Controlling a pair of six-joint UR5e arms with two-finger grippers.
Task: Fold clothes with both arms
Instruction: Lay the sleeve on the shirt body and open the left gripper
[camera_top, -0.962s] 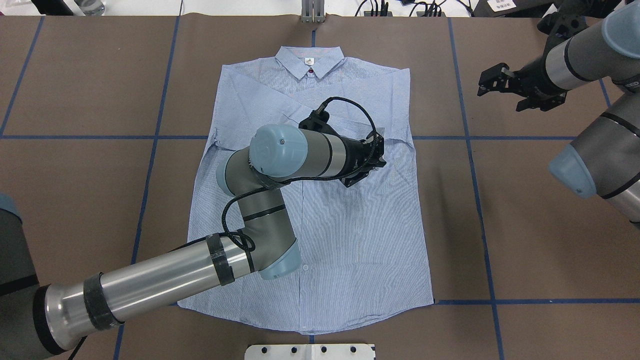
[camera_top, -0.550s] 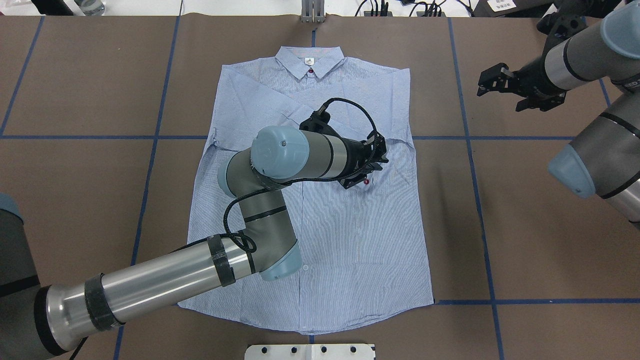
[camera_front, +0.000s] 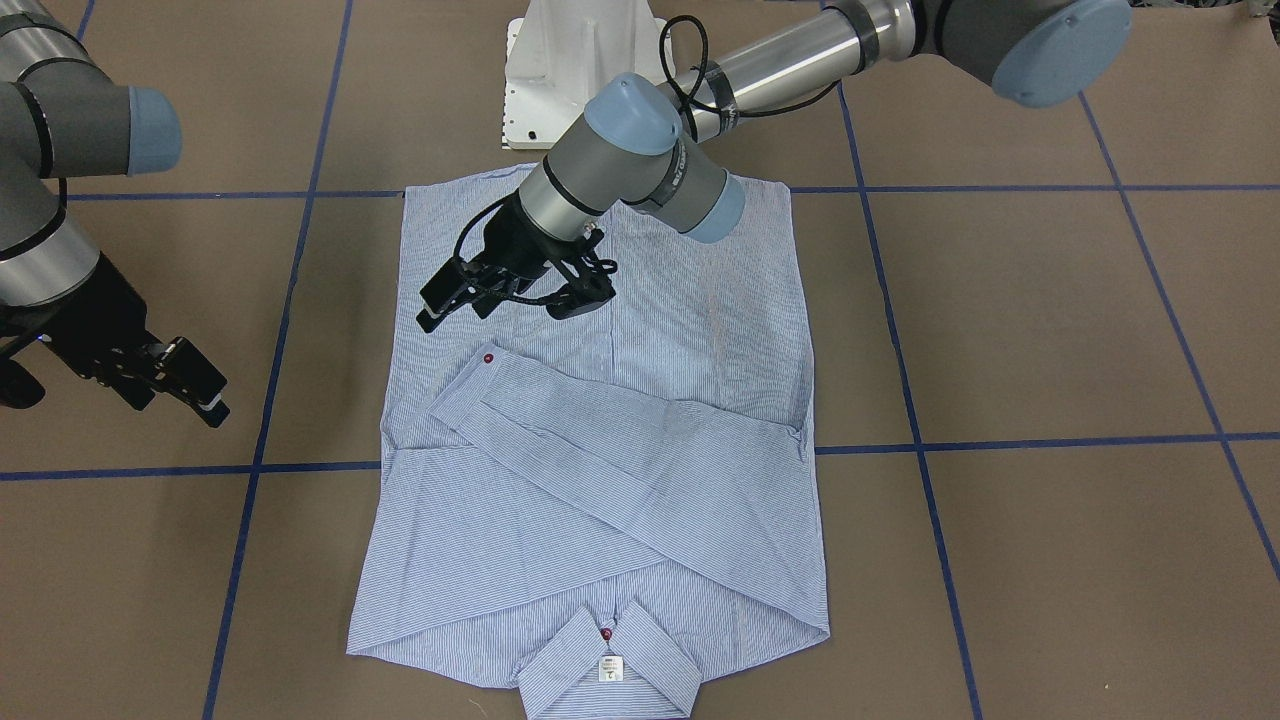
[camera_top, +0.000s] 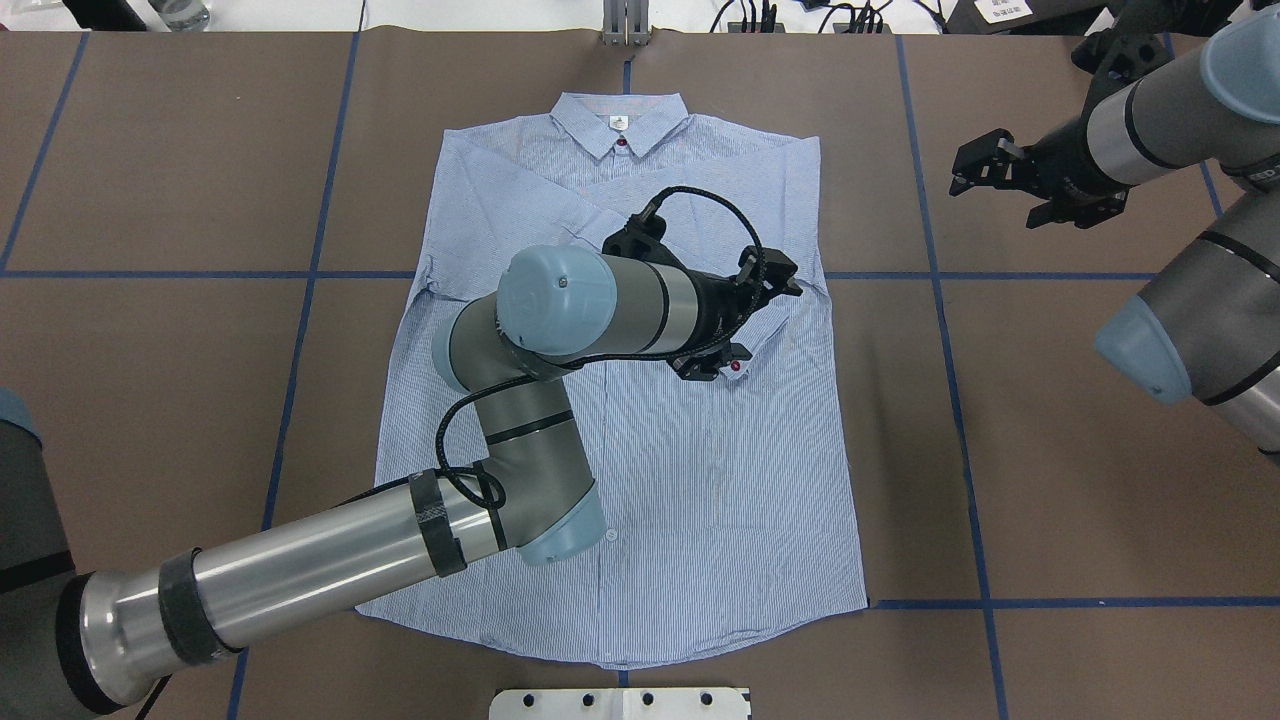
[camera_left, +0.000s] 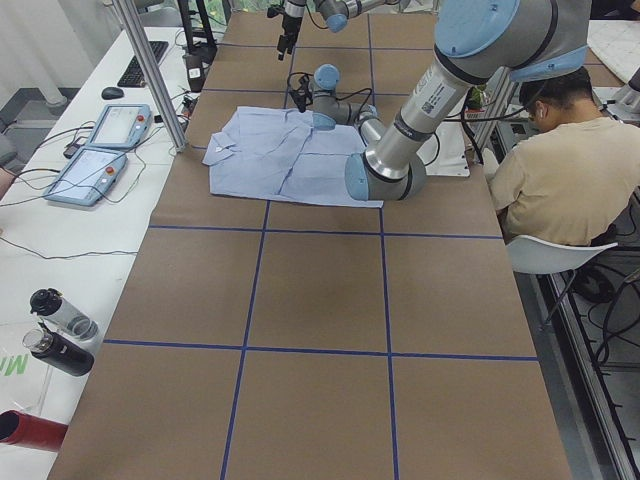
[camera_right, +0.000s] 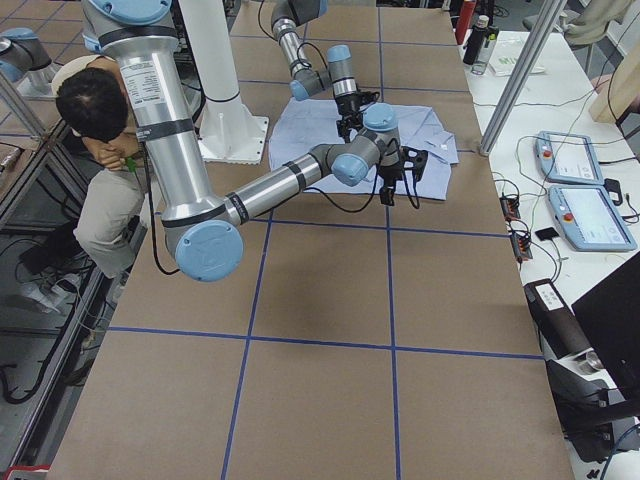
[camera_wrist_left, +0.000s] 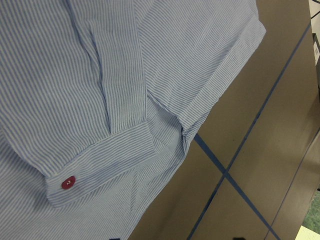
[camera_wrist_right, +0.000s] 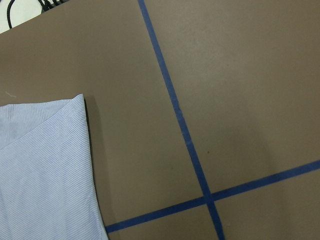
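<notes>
Surfaces at my station
Shirt (camera_top: 700, 480): thin woven cloth, matt, lightly creased; cuff button (camera_wrist_left: 68, 182) glossy red plastic. My left arm (camera_top: 300, 570): shiny bare-metal tube, matt grey joints, smooth blue plastic caps (camera_top: 555, 290). Table cover (camera_top: 1080, 450): matt brown paper, blue tape lines (camera_wrist_right: 175, 107).

Overhead view: left arm (camera_top: 560, 330) covers the middle of the shirt (camera_top: 700, 500); the fabric beneath it is hidden. Front view: collar (camera_front: 570, 660) cut off by the bottom edge, right arm (camera_front: 45, 230) cut off by the left edge. Side views: left gripper (camera_top: 765, 322) and right gripper (camera_top: 998, 200) too small to read their jaws; wrist views show no fingers clearly, and the shirt runs off their edges.
</notes>
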